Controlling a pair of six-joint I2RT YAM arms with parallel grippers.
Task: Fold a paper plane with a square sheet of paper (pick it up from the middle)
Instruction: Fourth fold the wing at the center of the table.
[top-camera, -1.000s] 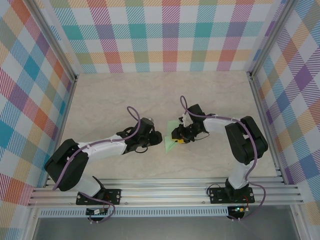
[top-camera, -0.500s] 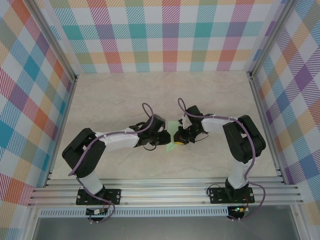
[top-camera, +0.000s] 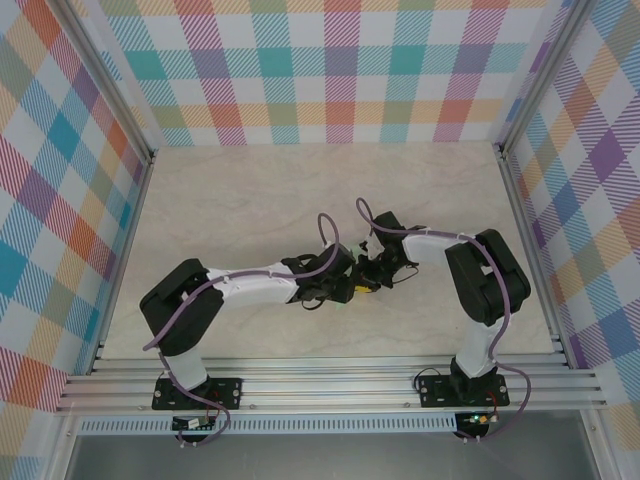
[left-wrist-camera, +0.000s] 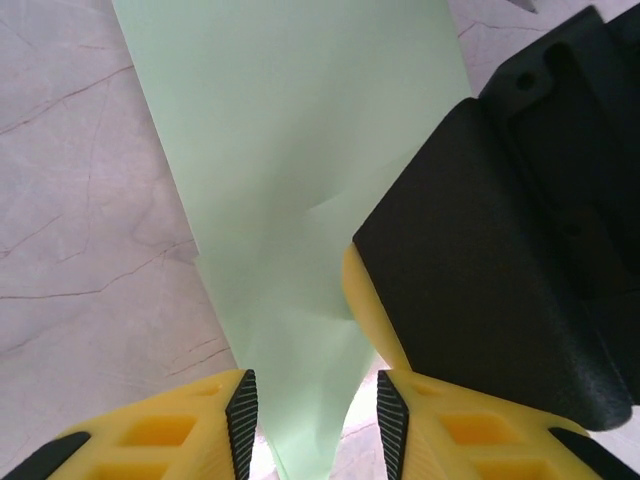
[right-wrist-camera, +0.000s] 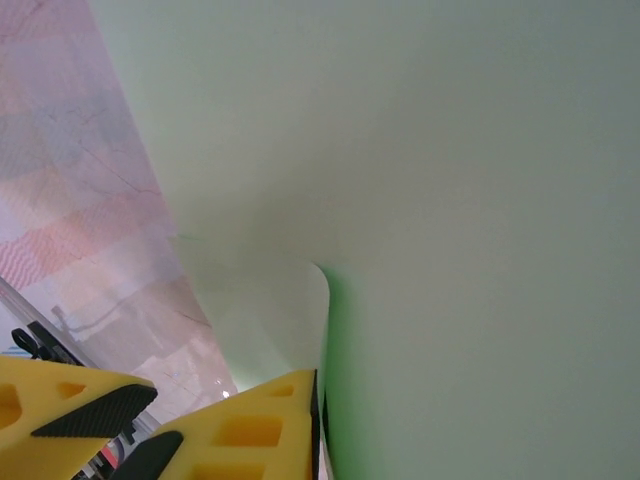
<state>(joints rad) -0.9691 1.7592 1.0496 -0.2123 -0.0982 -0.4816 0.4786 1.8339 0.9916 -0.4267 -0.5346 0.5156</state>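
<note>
While right gripper (left-wrist-camera: 358, 290) pinches folded sheet (left-wrist-camera: 290, 150) at its 3 o'clock edge, you hold that clamp firm. Note left gripper (left-wrist-camera: 317, 415) part-open, pads (left-wrist-camera: 243, 415) astride sheet's narrow tail at 6 o'clock, near table (top-camera: 250, 200) centre. Close squarely across tail; pull gently, since thin paper likely buckles or slips.

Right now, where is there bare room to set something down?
Bare: far half of the beige marbled tabletop, along the checked back wall, and its left strip. Crowded: the centre, where left gripper and right gripper meet at the pale mint-green folded paper.
</note>
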